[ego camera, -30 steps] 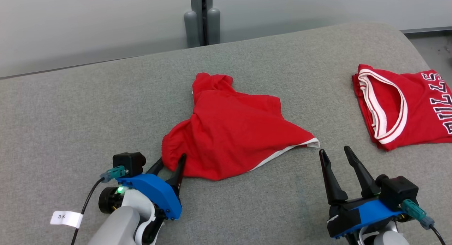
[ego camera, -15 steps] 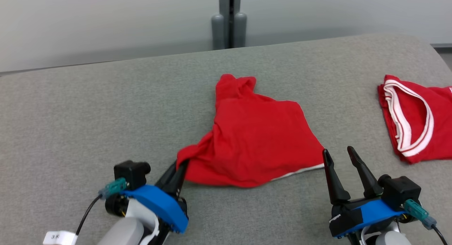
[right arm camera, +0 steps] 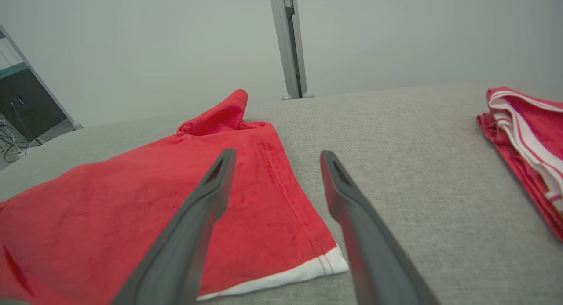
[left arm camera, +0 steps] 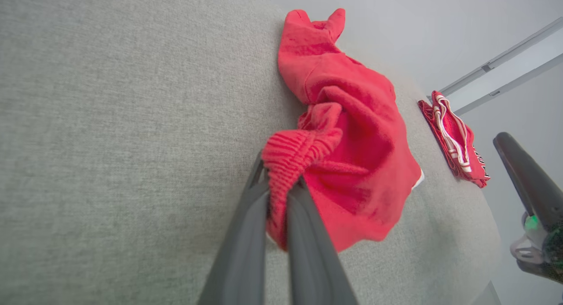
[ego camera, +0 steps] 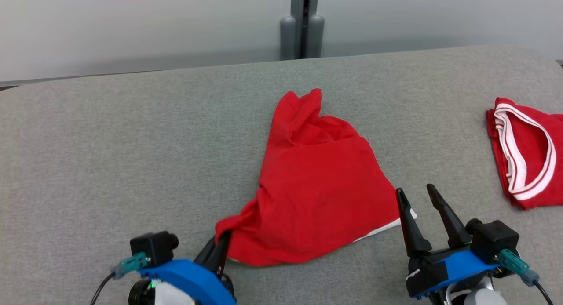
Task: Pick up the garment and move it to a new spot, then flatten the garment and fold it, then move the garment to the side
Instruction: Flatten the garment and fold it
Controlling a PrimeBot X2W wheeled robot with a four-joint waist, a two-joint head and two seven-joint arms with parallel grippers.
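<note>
The grey fabric surface (ego camera: 132,142) bears a red garment (ego camera: 316,186) — and, far right, a folded red jersey (ego camera: 533,157).

the left gripper (ego camera: 222,241) sits low at the near left. its two dark fingers are pressed together and angled up and a little to the right, and they pinch a bunched, ribbed edge of the red garment (ego camera: 316,186). behind them the left wrist housing (ego camera: 189,281), blue, is tipped over, with a black camera block (ego camera: 153,248) on its outer side. the right gripper (ego camera: 415,190) is at the near right, jaws spread wide with nothing between them, fingers pointing up and slightly left. the right wrist housing (ego camera: 457,264), also blue, lies nearly level behind it.
</note>
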